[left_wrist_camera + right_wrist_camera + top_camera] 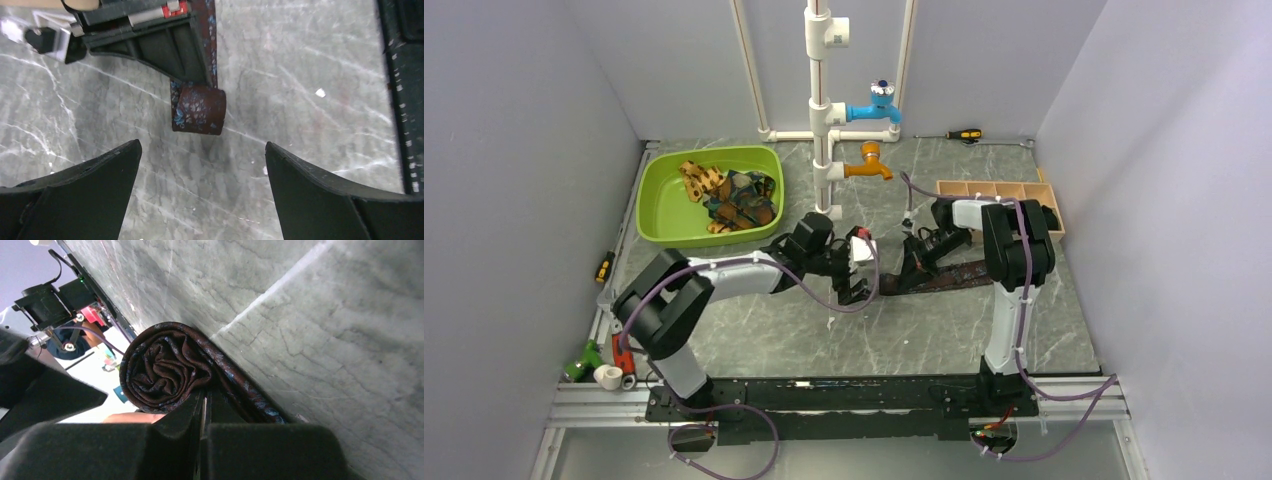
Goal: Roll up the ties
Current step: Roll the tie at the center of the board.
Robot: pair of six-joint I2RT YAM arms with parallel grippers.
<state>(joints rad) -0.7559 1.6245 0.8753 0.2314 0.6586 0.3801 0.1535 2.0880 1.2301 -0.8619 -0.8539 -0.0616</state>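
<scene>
A dark brown tie with blue flecks (944,275) lies on the table in front of my right arm. Its left end is wound into a small roll (160,365), which also shows in the left wrist view (198,109). My right gripper (204,396) is shut, its tips pinching the roll's edge, at the table's middle (914,255). My left gripper (202,150) is open and empty just short of the roll, low over the table (859,285). More ties (734,195), tan-orange, teal and brown, lie heaped in a green basin (664,215).
A white pipe stand with a blue tap (876,105) and an orange tap (869,165) rises at the back middle. A wooden divided tray (984,188) sits at the back right. A dark speckled strip (405,100) runs along the left wrist view's right edge.
</scene>
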